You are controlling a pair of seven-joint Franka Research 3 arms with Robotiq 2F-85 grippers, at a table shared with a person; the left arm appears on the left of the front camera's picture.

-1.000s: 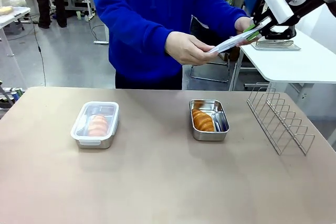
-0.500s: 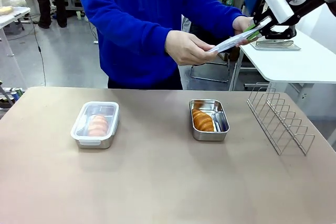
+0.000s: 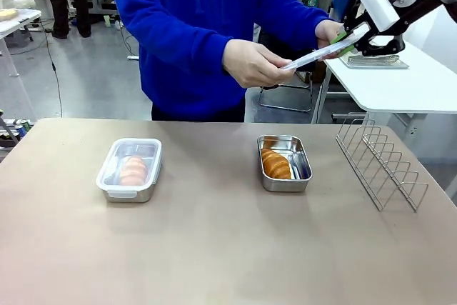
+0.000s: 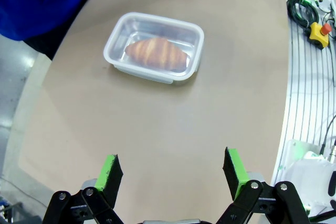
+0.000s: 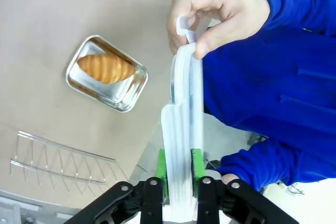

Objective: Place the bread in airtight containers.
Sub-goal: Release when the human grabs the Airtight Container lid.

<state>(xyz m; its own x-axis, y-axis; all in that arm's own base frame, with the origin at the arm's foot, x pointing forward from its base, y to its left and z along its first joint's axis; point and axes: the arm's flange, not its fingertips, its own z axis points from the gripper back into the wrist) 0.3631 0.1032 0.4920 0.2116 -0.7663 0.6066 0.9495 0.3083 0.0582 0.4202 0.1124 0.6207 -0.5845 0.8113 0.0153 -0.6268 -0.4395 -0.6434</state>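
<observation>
Table (image 3: 214, 248): plain beige-brown. Tins (image 3: 284, 163) (image 3: 129, 169): shiny silver steel; the left one has a clear, frosted lid. Croissants (image 3: 275, 165) (image 4: 156, 53): golden-brown with darker ridged stripes. Person's sleeve (image 3: 178, 12): solid royal blue. Lid (image 5: 182, 129) in hand: translucent white. Finger pads (image 4: 111, 170): bright green on black. Wire rack (image 3: 380, 162): silver

I count two croissants (image 3: 133, 170) (image 3: 275, 164), two steel tins (image 3: 114, 192) (image 3: 303, 156), two clear lids (image 3: 145, 151) (image 3: 314, 56), one wire rack (image 3: 380, 163) and two people (image 3: 200, 26).
</observation>
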